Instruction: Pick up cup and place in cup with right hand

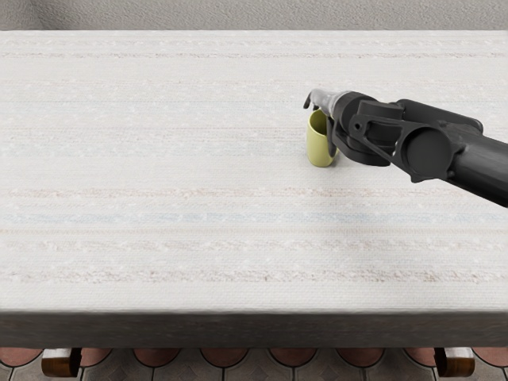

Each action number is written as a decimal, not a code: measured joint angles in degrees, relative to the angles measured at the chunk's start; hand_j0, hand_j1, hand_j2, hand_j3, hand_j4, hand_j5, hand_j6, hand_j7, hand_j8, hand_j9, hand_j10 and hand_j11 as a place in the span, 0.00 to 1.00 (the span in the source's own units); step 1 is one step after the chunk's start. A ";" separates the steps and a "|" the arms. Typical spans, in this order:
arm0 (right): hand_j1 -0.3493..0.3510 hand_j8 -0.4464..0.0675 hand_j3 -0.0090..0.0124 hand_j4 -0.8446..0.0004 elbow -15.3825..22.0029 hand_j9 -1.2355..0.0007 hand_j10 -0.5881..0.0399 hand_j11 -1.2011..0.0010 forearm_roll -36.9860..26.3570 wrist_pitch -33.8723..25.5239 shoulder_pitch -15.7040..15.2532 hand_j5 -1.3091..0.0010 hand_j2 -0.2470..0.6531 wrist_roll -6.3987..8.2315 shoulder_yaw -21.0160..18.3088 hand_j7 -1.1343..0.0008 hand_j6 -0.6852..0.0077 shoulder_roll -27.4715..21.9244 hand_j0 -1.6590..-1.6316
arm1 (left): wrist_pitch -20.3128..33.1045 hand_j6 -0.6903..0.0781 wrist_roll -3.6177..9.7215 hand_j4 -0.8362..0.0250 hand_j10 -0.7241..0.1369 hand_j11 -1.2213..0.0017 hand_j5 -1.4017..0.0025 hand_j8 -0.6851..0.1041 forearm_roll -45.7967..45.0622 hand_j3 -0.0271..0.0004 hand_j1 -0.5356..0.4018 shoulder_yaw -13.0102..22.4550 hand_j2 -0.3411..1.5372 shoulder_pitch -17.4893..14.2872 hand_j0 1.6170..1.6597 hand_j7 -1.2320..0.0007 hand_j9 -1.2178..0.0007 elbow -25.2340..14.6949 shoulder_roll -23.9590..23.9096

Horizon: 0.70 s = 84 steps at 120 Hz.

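Observation:
My right hand is at the yellow-green cup, over its rim and against its right side in this view. The cup stands upright on the table, its upper right part hidden behind the hand. A pale grey, shiny piece shows at the front of the hand, above the cup's rim; whether it is part of the hand or a second cup, I cannot tell. Whether anything is held is also unclear. No other cup can be made out.
A pale, faintly striped tabletop spans the view, with its dark front edge near the bottom. The right forearm reaches in from the right edge. Behind the table is a grey wall.

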 joint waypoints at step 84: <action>0.46 0.11 0.41 0.47 2.97 0.52 0.24 0.51 1.11 -0.02 1.80 0.55 0.10 0.04 0.86 0.49 0.44 -2.51 0.27 | 0.00 0.90 0.00 0.97 0.84 1.00 1.00 0.87 0.00 0.99 0.94 0.00 0.18 0.00 0.96 1.00 1.00 0.00 0.00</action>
